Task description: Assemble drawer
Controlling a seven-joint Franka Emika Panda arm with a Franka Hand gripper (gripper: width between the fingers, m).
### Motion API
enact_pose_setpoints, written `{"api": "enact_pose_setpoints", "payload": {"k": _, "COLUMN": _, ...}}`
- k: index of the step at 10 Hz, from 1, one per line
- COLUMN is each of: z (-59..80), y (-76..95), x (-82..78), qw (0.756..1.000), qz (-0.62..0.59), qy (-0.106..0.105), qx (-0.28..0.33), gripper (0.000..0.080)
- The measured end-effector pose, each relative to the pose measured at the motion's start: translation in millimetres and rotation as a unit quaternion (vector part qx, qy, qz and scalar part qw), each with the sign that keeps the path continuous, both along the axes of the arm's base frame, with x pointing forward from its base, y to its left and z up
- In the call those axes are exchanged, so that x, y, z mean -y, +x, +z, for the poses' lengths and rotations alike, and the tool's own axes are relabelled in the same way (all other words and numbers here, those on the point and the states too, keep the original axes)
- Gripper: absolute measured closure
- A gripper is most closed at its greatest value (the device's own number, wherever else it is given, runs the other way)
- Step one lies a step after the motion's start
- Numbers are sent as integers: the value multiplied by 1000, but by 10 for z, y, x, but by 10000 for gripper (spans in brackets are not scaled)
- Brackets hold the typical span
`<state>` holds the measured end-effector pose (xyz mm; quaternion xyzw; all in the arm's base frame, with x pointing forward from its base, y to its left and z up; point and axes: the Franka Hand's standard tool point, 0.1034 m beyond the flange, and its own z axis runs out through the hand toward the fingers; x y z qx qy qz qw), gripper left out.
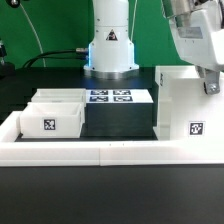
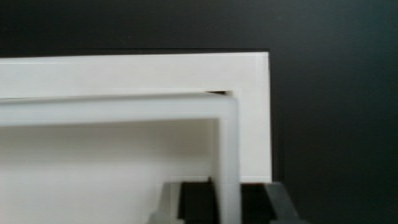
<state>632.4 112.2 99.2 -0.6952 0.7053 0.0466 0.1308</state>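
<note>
The tall white drawer casing stands at the exterior view's right, with a square tag low on its front. Two small white open-top trays sit one behind the other at the exterior view's left, the nearer one showing a tag and the other behind it. My gripper holds the casing's top edge. In the wrist view the casing fills the lower left of the picture, and my gripper straddles one thin upright wall, with a dark finger tight against each side of it.
The marker board lies flat in the middle, near the robot's base. A long low white border rail runs along the front and up the left side. The table is black.
</note>
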Motion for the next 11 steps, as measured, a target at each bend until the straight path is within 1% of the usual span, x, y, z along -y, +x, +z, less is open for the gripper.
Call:
{"api": "enact_pose_setpoints", "payload": {"k": 3, "z": -6, "y": 137, "x": -11, "qw": 1000, "qz": 10, "qy": -1, "qx": -4, "gripper": 761}}
{"api": "enact_pose_setpoints", "payload": {"k": 8, "z": -9, "y": 130, "x": -4, "qw": 1000, "qz": 11, "qy": 0, "qx": -7, "gripper": 752}}
{"api": "enact_pose_setpoints", "payload": {"k": 9, "z": -5, "y": 133, "x": -5, "qw": 1000, "qz": 12, "qy": 0, "qx": -7, "gripper": 574}}
{"api": "enact_pose_setpoints", "payload": {"k": 10, "z": -1, "y": 135, "x": -6, "qw": 1000, "qz": 12, "qy": 0, "qx": -6, "gripper": 438}}
{"api": "enact_pose_setpoints", "payload": {"k": 11, "z": 3, "y": 137, "x": -7, "qw": 1000, "qz": 12, "qy": 0, "qx": -6, "gripper": 438}}
